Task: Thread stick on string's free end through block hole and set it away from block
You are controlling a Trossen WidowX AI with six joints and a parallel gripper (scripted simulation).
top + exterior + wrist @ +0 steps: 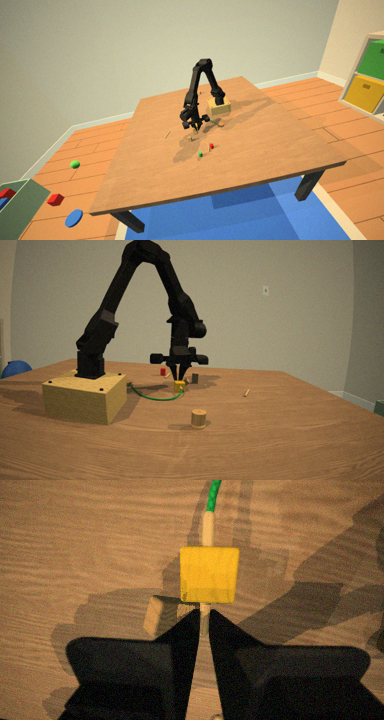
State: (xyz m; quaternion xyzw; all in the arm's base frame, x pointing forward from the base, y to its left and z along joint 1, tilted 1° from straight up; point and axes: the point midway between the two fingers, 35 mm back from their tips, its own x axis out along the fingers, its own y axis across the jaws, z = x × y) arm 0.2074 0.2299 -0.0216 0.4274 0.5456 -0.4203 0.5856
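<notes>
The yellow block (177,386) (209,575) stands on the table. The pale stick (208,528) (181,388) runs through its hole, showing at both sides in the wrist view. The green string (213,495) (161,399) (214,122) leaves the stick's rear end, outside the block, and curves to the round button (221,124) (128,382). My gripper (204,614) (177,379) (197,130) is shut on the stick's front end, close against the block's far side. The part of the stick inside the block is hidden.
A small wooden piece (154,616) lies close beside the left finger. Beyond stands a small block (195,378) (189,138). Red (211,146) and green (200,154) cylinders, loose sticks (167,135) (208,146) and a wooden cylinder (198,419) stand or lie around. The arm's wooden base (76,404) is near the button.
</notes>
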